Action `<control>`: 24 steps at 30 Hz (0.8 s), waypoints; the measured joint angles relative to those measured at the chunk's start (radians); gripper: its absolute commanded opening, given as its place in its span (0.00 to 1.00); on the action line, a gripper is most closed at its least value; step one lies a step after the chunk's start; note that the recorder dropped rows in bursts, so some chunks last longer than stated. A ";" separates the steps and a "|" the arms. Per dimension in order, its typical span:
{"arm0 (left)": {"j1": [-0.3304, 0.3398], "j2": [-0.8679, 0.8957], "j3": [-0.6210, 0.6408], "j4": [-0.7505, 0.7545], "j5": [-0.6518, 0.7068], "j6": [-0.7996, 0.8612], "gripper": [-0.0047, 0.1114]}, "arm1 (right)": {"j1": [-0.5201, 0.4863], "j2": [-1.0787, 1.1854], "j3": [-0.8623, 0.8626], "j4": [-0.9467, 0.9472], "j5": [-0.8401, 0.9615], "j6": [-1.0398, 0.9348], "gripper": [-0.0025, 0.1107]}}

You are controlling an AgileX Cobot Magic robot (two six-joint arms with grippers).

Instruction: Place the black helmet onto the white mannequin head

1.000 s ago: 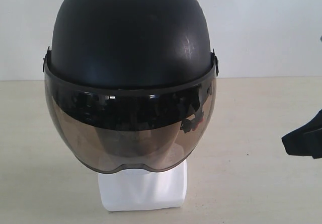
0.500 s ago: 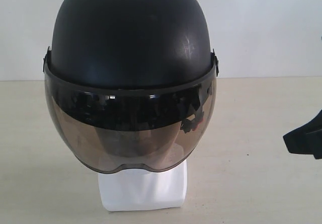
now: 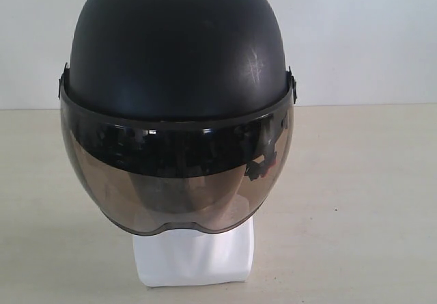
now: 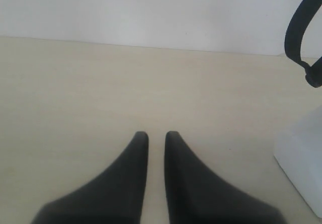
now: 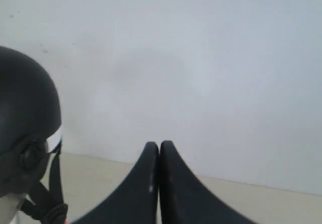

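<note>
White mannequin head (image 3: 194, 256): nearest, only neck and base showing, standing on the desk (image 3: 355, 201).
Black helmet (image 3: 177, 51): seated on the head, visor down. It looks wider than the head, so a knock could tilt it.
Left pincer (image 4: 156, 136): beside the head's base, slightly parted, empty.
Right pincer (image 5: 159, 146): beside the head, closed, empty.
Open desk either side of the head; wall (image 3: 369, 37) behind.

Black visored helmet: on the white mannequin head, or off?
On: matte black helmet covers the glossy white mannequin head; only its base shows.
</note>
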 measured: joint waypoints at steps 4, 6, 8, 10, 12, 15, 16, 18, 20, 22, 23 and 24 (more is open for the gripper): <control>0.000 0.000 0.000 0.000 0.000 0.000 0.15 | -0.017 -0.087 0.141 0.019 -0.081 0.000 0.02; 0.000 0.000 0.000 0.000 0.000 0.000 0.15 | -0.019 -0.098 0.199 0.030 -0.109 0.005 0.02; 0.000 0.000 0.000 0.000 0.000 0.000 0.15 | -0.020 -0.099 0.241 0.042 -0.134 0.020 0.02; 0.000 0.000 0.000 0.000 0.000 0.000 0.15 | -0.021 -0.110 0.282 0.046 -0.152 0.047 0.02; 0.000 0.000 0.000 0.000 0.000 0.000 0.15 | -0.026 -0.139 0.326 0.050 -0.169 0.066 0.02; 0.000 0.000 0.000 0.000 0.000 0.000 0.15 | -0.046 -0.217 0.406 0.037 -0.189 0.099 0.02; 0.000 0.000 0.000 0.000 0.000 0.000 0.15 | -0.054 -0.248 0.434 0.011 -0.191 0.125 0.02; 0.000 0.000 0.000 0.000 0.000 0.000 0.15 | -0.064 -0.296 0.462 -0.086 -0.181 0.212 0.02; 0.000 0.000 0.000 0.000 0.000 0.000 0.15 | -0.073 -0.316 0.467 -0.224 -0.151 0.338 0.02; 0.000 0.000 0.000 0.000 0.000 0.000 0.15 | -0.081 -0.320 0.467 -0.368 -0.131 0.486 0.02; 0.000 0.000 0.000 0.000 0.000 0.000 0.15 | -0.085 -0.320 0.469 -0.410 -0.129 0.539 0.02; 0.000 0.000 0.000 0.000 0.000 0.000 0.15 | -0.085 -0.320 0.469 -0.449 -0.121 0.574 0.02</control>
